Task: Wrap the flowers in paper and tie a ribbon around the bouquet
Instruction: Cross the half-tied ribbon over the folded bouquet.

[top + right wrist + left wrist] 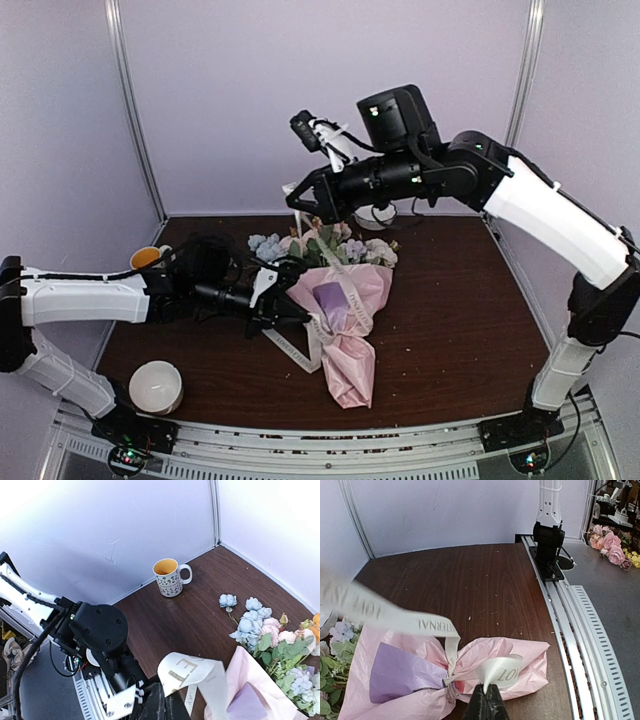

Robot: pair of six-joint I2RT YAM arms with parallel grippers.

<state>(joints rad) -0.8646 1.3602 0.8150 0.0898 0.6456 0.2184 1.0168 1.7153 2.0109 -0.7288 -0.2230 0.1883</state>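
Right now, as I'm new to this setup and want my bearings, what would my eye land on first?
The bouquet, pale flowers in pink paper, lies mid-table. A cream ribbon is cinched around its neck: the left claw pinches one end low beside it, and the right claw holds the other end high above. A mug stands at the table's far left corner.

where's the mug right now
In the top view the mug stands at the table's far left, by the left wall, just behind the left arm and left of the flowers.
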